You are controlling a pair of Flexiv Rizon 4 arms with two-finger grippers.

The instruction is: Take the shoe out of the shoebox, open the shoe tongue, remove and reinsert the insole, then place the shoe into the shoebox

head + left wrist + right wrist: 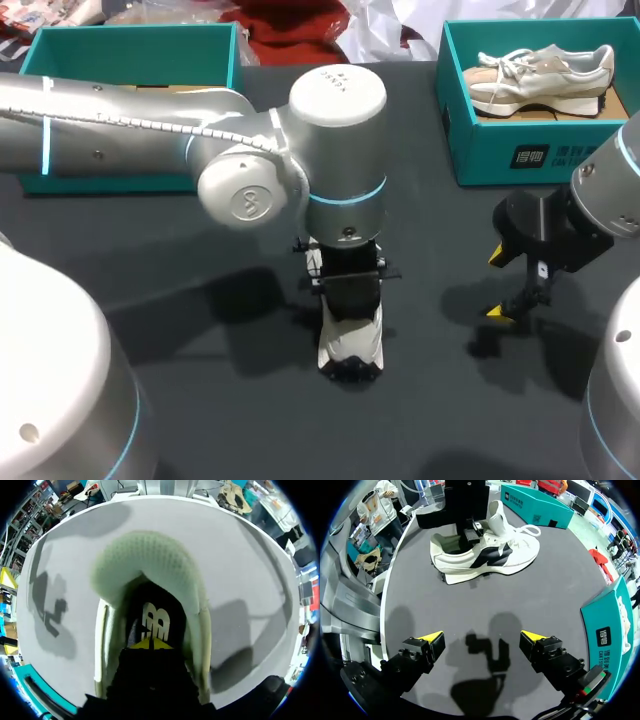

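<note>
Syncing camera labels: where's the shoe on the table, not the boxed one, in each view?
Head view: shoe at the table's middle, under the left gripper.
Left wrist view: shoe right under and ahead of that gripper, its opening facing the camera.
Right wrist view: shoe on its sole, ahead of the open right gripper.
Shared landmark: the left gripper in the shoe's opening.
</note>
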